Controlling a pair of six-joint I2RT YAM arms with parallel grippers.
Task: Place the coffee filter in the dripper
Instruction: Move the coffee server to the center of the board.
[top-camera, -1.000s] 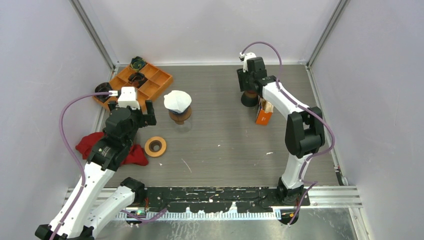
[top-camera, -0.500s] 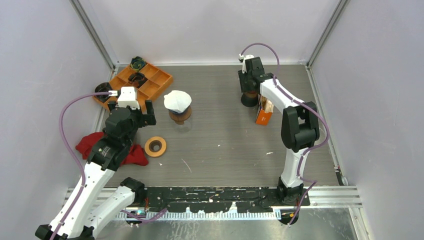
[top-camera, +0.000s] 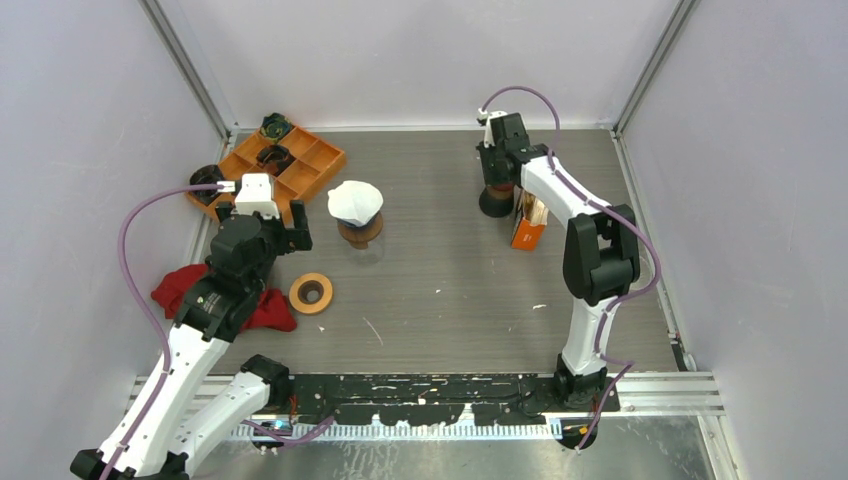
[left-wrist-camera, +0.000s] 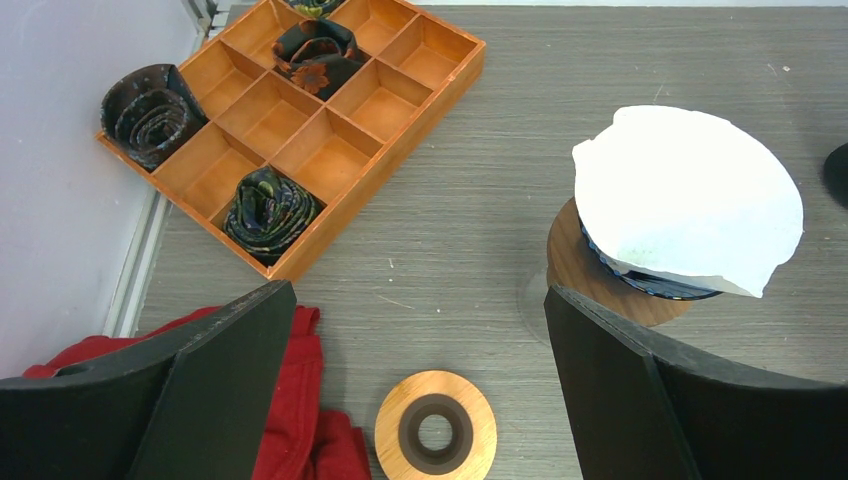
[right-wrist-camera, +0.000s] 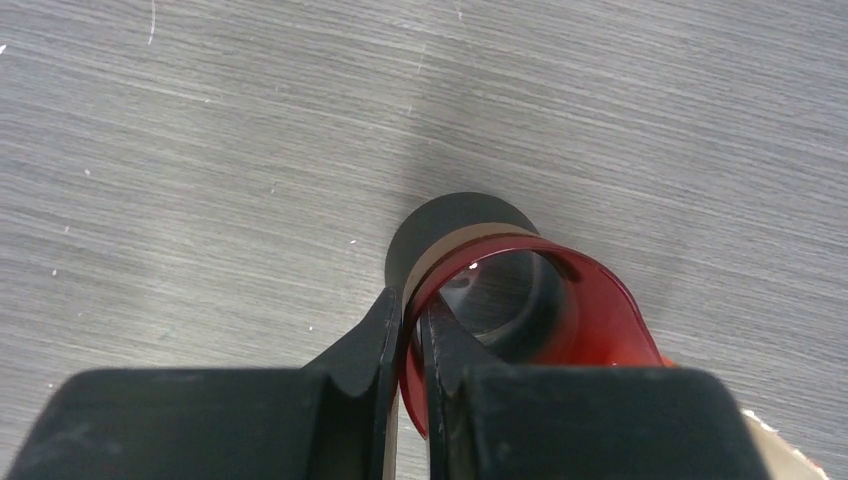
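Coffee filter (left-wrist-camera: 690, 200), white and crumpled at the edge, lies across the mouth of the dripper (left-wrist-camera: 648, 285), left of the tabletop's (top-camera: 450, 270) middle. Its wide brim faces up and overhangs the dark rim on all sides. Its axis runs roughly up and down. Whether its point reaches down into the dripper cannot be told from these views. The dripper stands upright on a round wooden collar.

The left hand (left-wrist-camera: 418, 295) hovers just left of the dripper, fingers spread as wide as they go, grasping nothing and touching nothing. Below it a wooden ring (left-wrist-camera: 435, 432) with a dark centre lies flat on the tabletop. A red cloth (left-wrist-camera: 300, 420) is bunched just to the ring's left. Farther back on the left sits an orange tray (left-wrist-camera: 390, 160) of square compartments. Several of them hold rolled dark fabric (left-wrist-camera: 270, 210).

The right hand (right-wrist-camera: 412, 305) is far back on the right, well apart from the filter. It is clenched on the wall of a red see-through funnel (right-wrist-camera: 600, 310), one finger inside the rim and one outside. The funnel stands on a black round base (right-wrist-camera: 450, 215), mouth up. An orange box (top-camera: 527, 228) stands just beside it on the right.
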